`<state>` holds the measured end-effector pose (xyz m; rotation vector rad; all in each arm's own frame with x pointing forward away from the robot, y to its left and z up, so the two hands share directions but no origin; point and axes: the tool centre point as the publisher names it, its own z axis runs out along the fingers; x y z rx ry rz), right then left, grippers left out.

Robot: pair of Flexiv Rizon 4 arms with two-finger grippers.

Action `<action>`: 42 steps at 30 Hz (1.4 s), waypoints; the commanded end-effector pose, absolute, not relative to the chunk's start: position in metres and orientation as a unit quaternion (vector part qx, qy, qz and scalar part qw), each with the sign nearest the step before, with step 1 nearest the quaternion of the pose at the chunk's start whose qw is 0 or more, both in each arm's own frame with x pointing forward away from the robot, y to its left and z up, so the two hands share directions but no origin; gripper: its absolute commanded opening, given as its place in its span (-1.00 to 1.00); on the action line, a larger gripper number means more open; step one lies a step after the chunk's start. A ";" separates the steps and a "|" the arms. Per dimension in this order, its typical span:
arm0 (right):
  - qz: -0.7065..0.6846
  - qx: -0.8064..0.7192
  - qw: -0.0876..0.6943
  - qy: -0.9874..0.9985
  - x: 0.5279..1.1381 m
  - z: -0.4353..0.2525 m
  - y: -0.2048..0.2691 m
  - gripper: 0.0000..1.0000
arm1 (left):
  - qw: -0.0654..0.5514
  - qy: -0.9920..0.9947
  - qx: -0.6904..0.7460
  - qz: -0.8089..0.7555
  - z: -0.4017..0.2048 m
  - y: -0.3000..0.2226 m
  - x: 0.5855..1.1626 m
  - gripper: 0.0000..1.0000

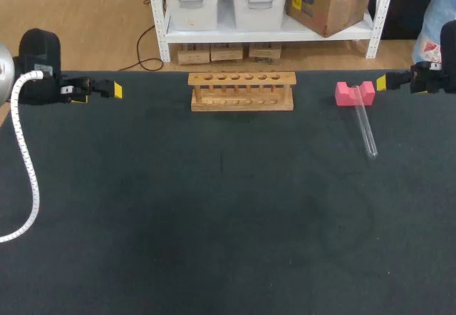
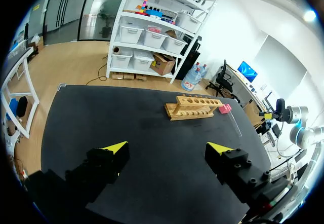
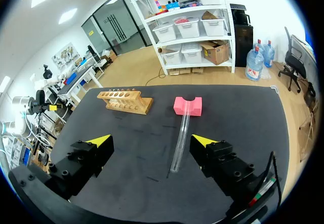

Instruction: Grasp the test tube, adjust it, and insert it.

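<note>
1. At the left edge of the table (image 1: 214, 229), the left gripper (image 1: 114, 89) is being held with its fingers spread wide and nothing between them. It is being held well apart from the task's things.
2. Near the middle of the far edge, the wooden rack (image 1: 242, 90) is being presented upright. Its row of holes is being left unfilled, as far as can be judged.
3. To the right of the rack, the pink block (image 1: 354, 93) is being used as a rest.
4. The test tube (image 1: 365, 131) is being propped with one end in the block's notch and the other end down on the table.
   - It is being judged clear, light, stiff, smooth and brittle.
   - A hard squeeze is being judged likely to crack it, and a loose one to let it slip.
   - A light hold across the mid-length, nearer the raised end where the fingers can get under it, is being judged best.
5. At the right edge, near the block, the right gripper (image 1: 382, 82) is being held with its fingers apart and empty. In its wrist view the tube is being shown ahead of the fingers, untouched.
</note>
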<state>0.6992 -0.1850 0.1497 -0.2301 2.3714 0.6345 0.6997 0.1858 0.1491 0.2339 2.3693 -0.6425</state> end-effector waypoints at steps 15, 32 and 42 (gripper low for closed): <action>0.242 -0.088 0.331 0.908 0.699 0.150 -0.185 1.00 | 0.329 0.909 0.088 -0.242 0.150 0.184 0.700 1.00; 0.242 -0.088 0.331 0.908 0.699 0.150 -0.185 1.00 | 0.442 0.845 0.208 -0.217 0.172 0.199 0.696 1.00; 0.242 -0.088 0.331 0.908 0.699 0.150 -0.185 1.00 | 0.506 0.720 0.334 -0.338 0.177 0.206 0.689 1.00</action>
